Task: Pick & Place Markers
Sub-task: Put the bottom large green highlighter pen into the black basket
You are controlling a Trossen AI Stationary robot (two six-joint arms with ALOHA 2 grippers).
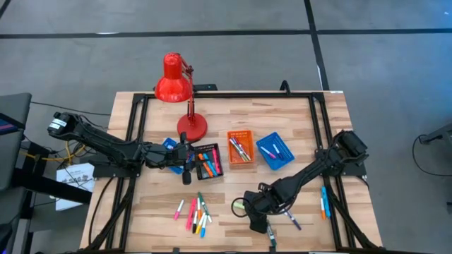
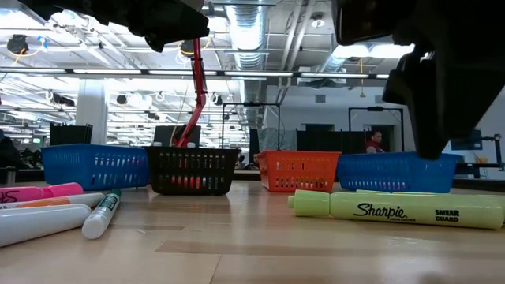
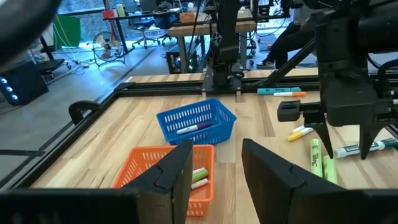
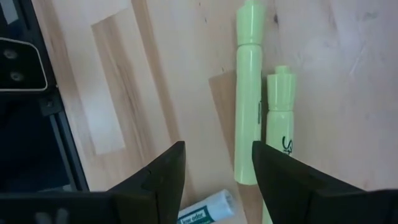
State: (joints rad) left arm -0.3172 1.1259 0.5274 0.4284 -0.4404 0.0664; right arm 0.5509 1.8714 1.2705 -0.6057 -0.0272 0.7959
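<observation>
My right gripper (image 1: 253, 207) hangs open near the table's near edge, fingers pointing down. Its wrist view (image 4: 217, 168) shows two yellow-green highlighters (image 4: 249, 93) lying flat side by side just beyond the fingertips, untouched. In the low view one of them reads Sharpie (image 2: 394, 209). My left gripper (image 1: 187, 166) is open above the black tray (image 1: 208, 161), which holds a few markers; its wrist view (image 3: 214, 168) looks across the trays. A loose cluster of pink, orange, green and blue markers (image 1: 194, 212) lies on the table near the near edge.
A red desk lamp (image 1: 176, 85) stands at the far side, its base (image 1: 192, 127) behind the trays. An orange tray (image 1: 240, 147) and a blue tray (image 1: 275, 150) each hold markers. More markers lie by the right rail (image 1: 323, 201) and near the right gripper (image 1: 289, 219).
</observation>
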